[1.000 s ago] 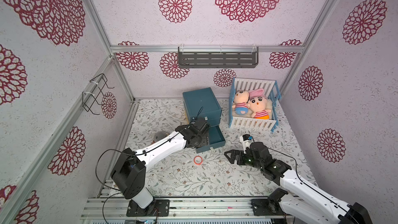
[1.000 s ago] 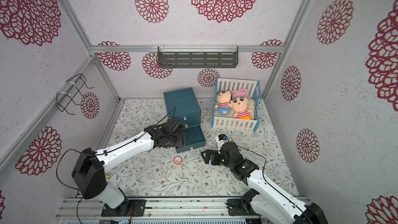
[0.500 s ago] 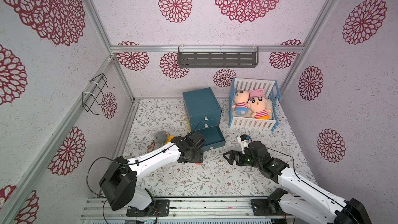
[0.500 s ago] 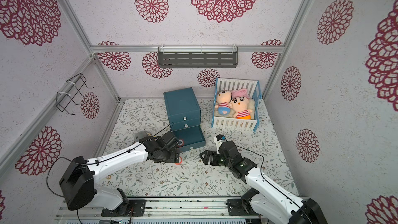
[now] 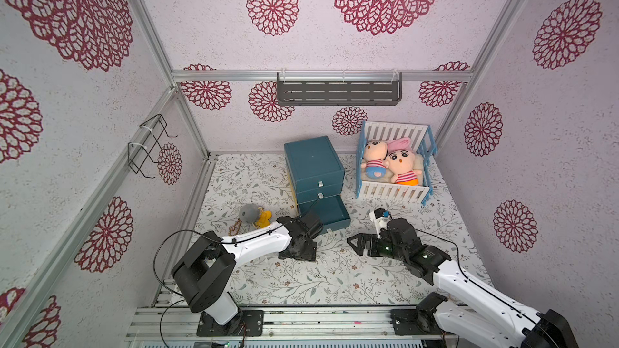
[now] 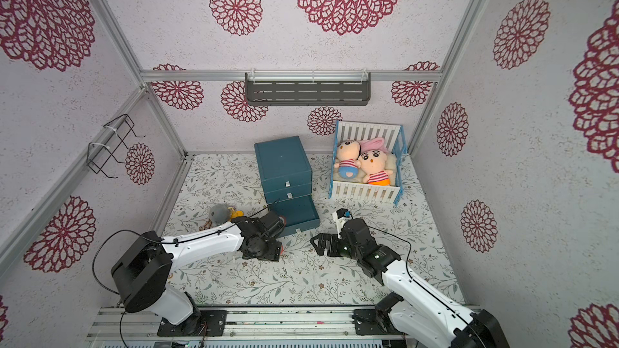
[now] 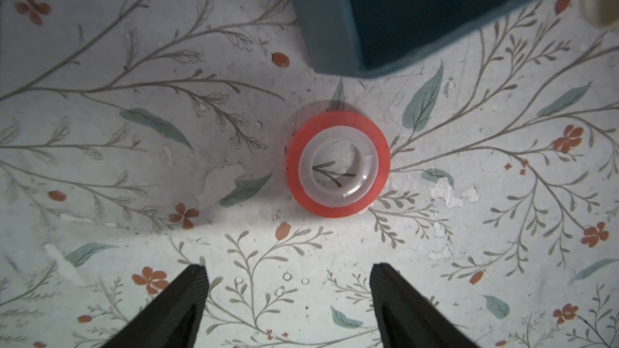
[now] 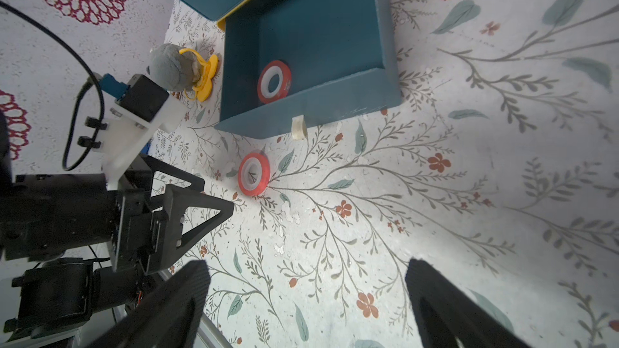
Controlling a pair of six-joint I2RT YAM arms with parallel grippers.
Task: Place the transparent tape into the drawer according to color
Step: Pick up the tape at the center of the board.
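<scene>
Well back from the front rail, the right pincer (image 8: 308,262) stands with its jaws wide apart, nothing between them, above the leaf-printed worktop (image 5: 335,279). Across from it the left pincer (image 7: 288,266) is likewise spread and empty, pointing down at a red-orange tape ring (image 7: 331,207). That ring lies flat on the worktop, clear of both fingertips, a see-through hub inside its bright band, leaf print showing through the hole. Just past it is the open bottom drawer (image 8: 311,108), and a second red-orange ring (image 8: 287,85) sits inside near the front wall. Behind rises the teal cabinet (image 5: 313,159), a grey and yellow plush (image 5: 251,214) to one side, a crib (image 5: 392,192) with two dolls (image 5: 400,165) to the other. Pale walls carry crimson flower prints and a grey shelf (image 5: 338,93).
</scene>
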